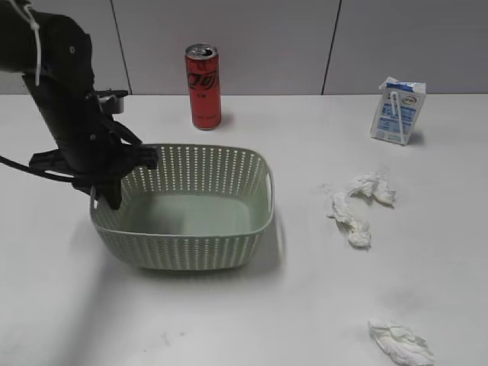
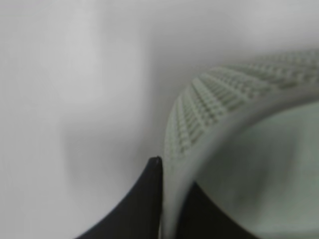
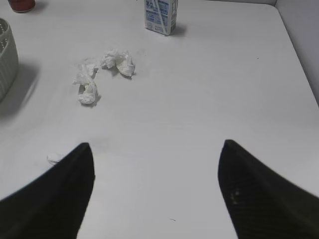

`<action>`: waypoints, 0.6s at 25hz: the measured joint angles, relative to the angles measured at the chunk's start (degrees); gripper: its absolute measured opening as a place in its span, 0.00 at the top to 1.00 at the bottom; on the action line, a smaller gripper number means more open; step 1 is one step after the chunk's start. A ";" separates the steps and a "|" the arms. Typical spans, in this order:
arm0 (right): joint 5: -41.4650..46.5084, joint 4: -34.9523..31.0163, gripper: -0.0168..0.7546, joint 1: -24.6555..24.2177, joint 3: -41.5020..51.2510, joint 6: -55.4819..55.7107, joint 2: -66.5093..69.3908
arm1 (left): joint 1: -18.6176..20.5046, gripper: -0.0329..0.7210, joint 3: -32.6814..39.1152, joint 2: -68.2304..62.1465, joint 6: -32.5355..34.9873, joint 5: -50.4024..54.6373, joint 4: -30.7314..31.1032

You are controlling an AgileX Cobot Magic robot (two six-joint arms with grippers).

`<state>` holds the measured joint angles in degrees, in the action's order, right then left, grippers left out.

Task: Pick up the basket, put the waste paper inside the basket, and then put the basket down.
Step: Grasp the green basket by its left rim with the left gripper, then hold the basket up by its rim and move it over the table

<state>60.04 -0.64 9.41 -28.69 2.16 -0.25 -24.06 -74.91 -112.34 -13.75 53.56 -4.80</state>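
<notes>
The basket (image 1: 183, 210) sits on the white counter (image 1: 305, 305), left of centre in the exterior view, and nothing lies inside it. The left gripper (image 1: 114, 179) is at the basket's left end, its fingers (image 2: 147, 199) closed narrowly over the rim: the left wrist view shows one dark finger outside the slotted wall and the other inside, with the wall pinched between them. The picture is blurred there, but the wall fills the gap between the two. The basket's base still touches the counter.

The waste paper lies on the counter to the right of the basket, well apart from it. A long twisted wad (image 1: 358, 202) (image 3: 99, 74) lies between the basket and the blue-and-white carton (image 1: 400, 110) (image 3: 160, 15). Another wad (image 1: 400, 343) lies nearer the front edge.

The right gripper (image 3: 154, 189) hovers above bare counter, its fingers (image 3: 60, 194) spread wide with nothing between them; the twisted wad lies ahead of them and to their left, well clear. A red can (image 1: 203, 85) stands upright behind the basket, near the back wall.
</notes>
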 joint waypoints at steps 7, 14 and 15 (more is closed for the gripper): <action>0.00 0.00 0.22 0.00 0.00 0.00 0.00 | 0.00 0.95 0.00 8.50 0.00 5.84 0.69; 0.00 0.00 0.22 0.00 0.00 0.00 0.00 | 0.00 0.95 3.76 18.55 0.00 7.22 0.68; 0.00 0.00 0.22 0.00 0.00 0.00 0.00 | 0.00 0.95 4.66 19.75 0.00 7.22 0.61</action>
<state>60.04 -0.64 9.41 -28.69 2.16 -0.25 -24.06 -70.25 -92.59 -13.75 60.79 -4.19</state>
